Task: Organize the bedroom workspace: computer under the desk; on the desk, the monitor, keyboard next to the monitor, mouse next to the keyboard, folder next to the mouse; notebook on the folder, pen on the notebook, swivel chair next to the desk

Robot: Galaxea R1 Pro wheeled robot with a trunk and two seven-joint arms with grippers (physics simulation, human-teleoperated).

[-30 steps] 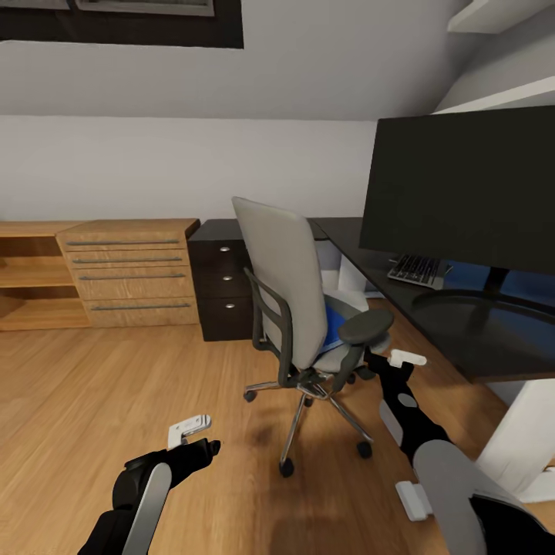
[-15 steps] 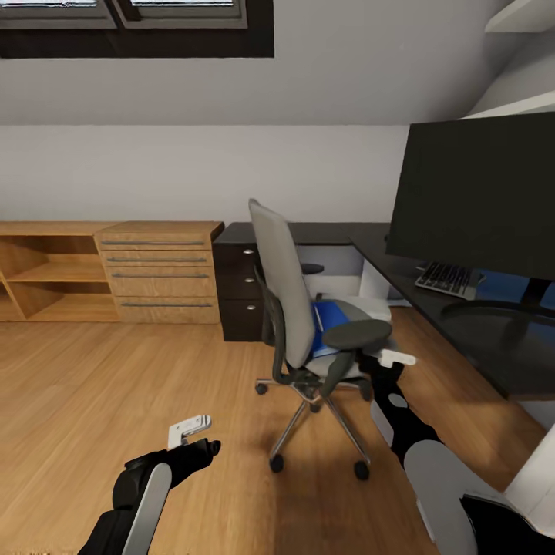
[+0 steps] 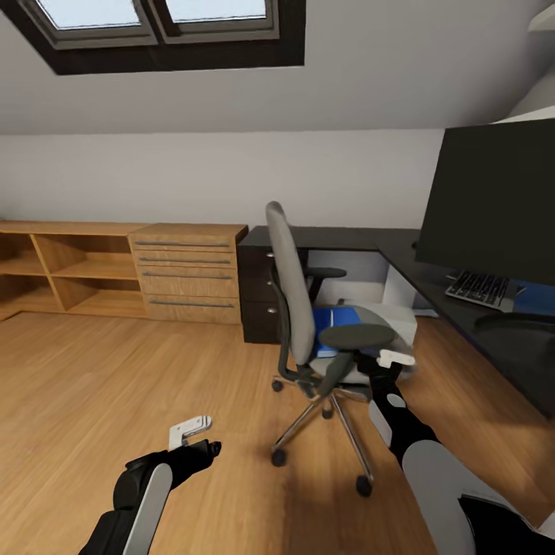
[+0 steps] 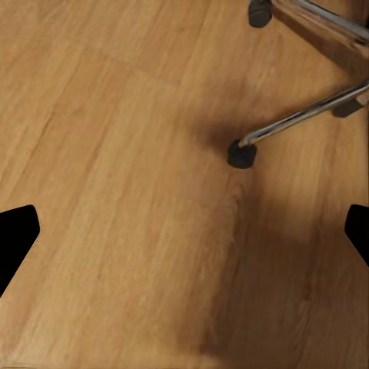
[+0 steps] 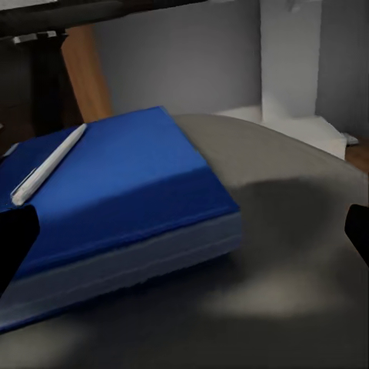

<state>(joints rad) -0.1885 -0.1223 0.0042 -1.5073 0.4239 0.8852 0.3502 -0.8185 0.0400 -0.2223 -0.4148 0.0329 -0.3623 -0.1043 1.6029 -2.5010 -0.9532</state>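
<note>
R gripper (image 3: 388, 359) open by chair (image 3: 308, 308) seat; blue folder (image 5: 115, 200) w/ pen (image 5: 48, 164) at its 11. L gripper (image 3: 190, 430) open over floor (image 4: 138, 231).

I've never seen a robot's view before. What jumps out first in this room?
The grey swivel chair stands mid-floor on the wooden boards, with a blue stack on its seat and a white pen lying on top. At the right, a big dark monitor stands on the black desk, a keyboard beneath it. The right gripper reaches toward the chair's seat.
</note>
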